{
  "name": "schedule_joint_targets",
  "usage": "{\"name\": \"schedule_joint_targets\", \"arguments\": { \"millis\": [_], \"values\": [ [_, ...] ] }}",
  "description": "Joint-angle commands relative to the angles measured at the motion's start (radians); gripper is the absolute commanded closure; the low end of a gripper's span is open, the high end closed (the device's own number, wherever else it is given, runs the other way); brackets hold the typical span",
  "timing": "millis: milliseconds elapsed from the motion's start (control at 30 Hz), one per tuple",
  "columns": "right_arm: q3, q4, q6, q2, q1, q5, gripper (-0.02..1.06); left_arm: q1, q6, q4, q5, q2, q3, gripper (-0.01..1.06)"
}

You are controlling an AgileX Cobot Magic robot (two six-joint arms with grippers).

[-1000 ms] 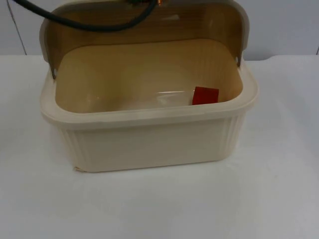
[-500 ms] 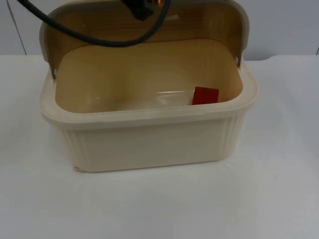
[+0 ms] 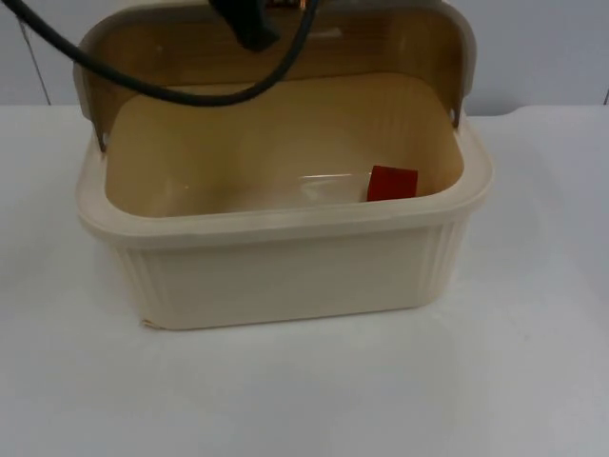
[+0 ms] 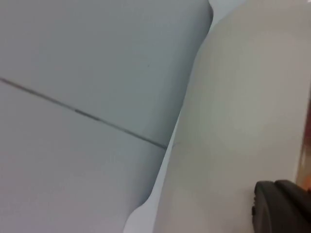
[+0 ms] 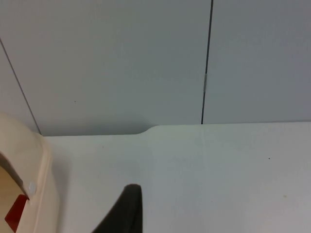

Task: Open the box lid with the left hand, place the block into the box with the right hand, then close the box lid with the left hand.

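A cream box [image 3: 285,276] stands mid-table with its lid [image 3: 381,52] raised upright at the back. A red block [image 3: 392,183] lies inside on the box floor, at the right end. My left gripper [image 3: 245,24] hangs at the lid's top edge, and the left wrist view has the lid's pale outer face [image 4: 233,121] very close. My right gripper [image 5: 124,213] waits over the bare table to the right of the box. Its view catches the box rim [image 5: 46,194] and a sliver of the red block [image 5: 17,212].
The white table [image 3: 533,362] spreads in front of and beside the box. The grey partition wall [image 5: 146,58] closes it off right behind the lid.
A black part of my left arm has come down and to the left over the lid's top edge. Lid, box and block have not moved.
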Motion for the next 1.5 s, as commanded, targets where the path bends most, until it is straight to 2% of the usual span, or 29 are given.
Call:
{"name": "schedule_joint_targets", "arguments": {
  "millis": [0, 100, 200, 233, 267, 367, 400, 500, 633, 800, 933, 1100, 1333, 1433, 1467],
  "values": [
    [-0.001, -0.002, -0.002, -0.001, -0.002, -0.007, 0.01, -0.011, -0.012, 0.029, -0.004, -0.032, 0.067, 1.05],
    [-0.001, -0.002, -0.002, -0.001, -0.002, -0.01, 0.01, -0.029, -0.012, 0.033, -0.066, -0.064, 0.151, 1.05],
    [-0.001, -0.002, -0.002, -0.001, -0.002, -0.013, 0.01, -0.089, -0.012, 0.077, -0.156, -0.095, 0.271, 1.05],
    [-0.001, -0.002, -0.002, -0.001, -0.002, -0.013, 0.01, -0.089, -0.012, 0.077, -0.156, -0.095, 0.271, 1.05],
    [-0.001, 0.001, -0.002, -0.001, -0.002, -0.013, 0.01, -0.122, -0.012, 0.082, -0.215, -0.097, 0.329, 1.05],
    [-0.001, 0.003, -0.002, -0.004, -0.002, -0.005, 0.01, -0.175, -0.012, 0.08, -0.316, -0.097, 0.416, 1.05],
    [-0.001, 0.003, -0.002, -0.004, -0.002, -0.005, 0.01, -0.175, -0.012, 0.08, -0.316, -0.097, 0.416, 1.05],
    [-0.001, 0.005, 0.0, -0.004, -0.002, 0.012, 0.01, -0.214, -0.014, 0.047, -0.448, -0.097, 0.478, 1.05],
    [-0.001, 0.005, 0.002, -0.004, -0.002, 0.025, 0.01, -0.227, -0.014, 0.005, -0.495, -0.097, 0.502, 1.05],
    [-0.001, 0.005, 0.002, -0.004, -0.002, 0.025, 0.01, -0.227, -0.012, -0.054, -0.495, -0.11, 0.503, 1.05],
    [-0.001, 0.005, 0.002, -0.004, -0.002, 0.023, 0.01, -0.227, -0.012, -0.12, -0.47, -0.127, 0.505, 1.05],
    [-0.001, 0.005, 0.002, -0.004, -0.002, 0.023, 0.01, -0.247, -0.012, -0.131, -0.445, -0.162, 0.557, 1.05],
    [-0.001, 0.005, 0.002, -0.004, -0.002, 0.023, 0.01, -0.294, -0.014, -0.269, -0.427, -0.302, 0.566, 1.05],
    [-0.001, 0.005, 0.002, -0.004, -0.002, 0.023, 0.01, -0.295, -0.015, -0.379, -0.507, -0.424, 0.566, 1.05],
    [-0.001, 0.005, 0.002, -0.004, -0.002, 0.023, 0.01, -0.295, -0.015, -0.42, -0.609, -0.491, 0.566, 1.05]
  ]
}}
